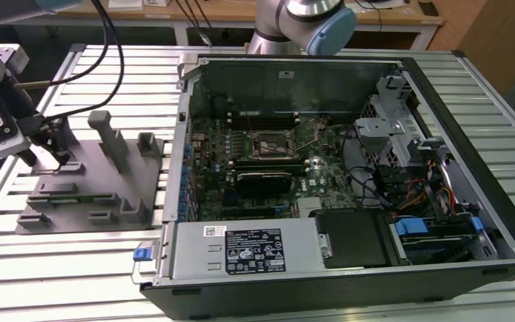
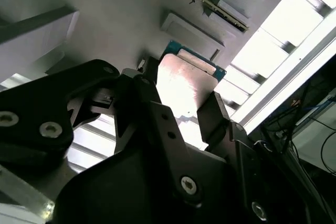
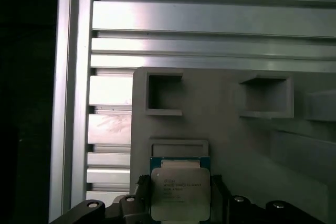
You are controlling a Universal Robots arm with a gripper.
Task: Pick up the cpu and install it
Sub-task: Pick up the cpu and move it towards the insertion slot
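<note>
Gripping state: your gripper (image 1: 46, 159) is clamping the cpu (image 3: 180, 192). In both wrist views its two black fingers (image 2: 212, 115) are pressing on opposite edges of the chip, with no gap showing.

Cpu position: the chip is sitting between the jaws, directly over the gray fixture (image 1: 105, 194) and just beside a shallow rectangular pocket (image 3: 178, 148) moulded into it. You cannot tell whether it is resting on the plastic or hanging just clear of it.

Gripper position: in the exterior view the gripper is hanging at about 9 o'clock, above the 9 o'clock end of the fixture, which is lying on the slatted aluminium table (image 1: 96, 74).

Key relation: the socket (image 1: 269, 143) is lying toward 3 o'clock from the gripper in the exterior view. It is well apart, near the middle of the motherboard inside the open computer case (image 1: 329, 292). The case's near wall is standing between the two.

Axis: the chip is looking close to square, so no long axis is mattering here. The fingers are spanning one pair of sides and leaving the other pair free.

Cpu appearance: you are holding a thin, flat square. Its pale silvery lid is catching the light, and a narrow teal rim is showing around the lid. Faint print is running across the top.
</note>
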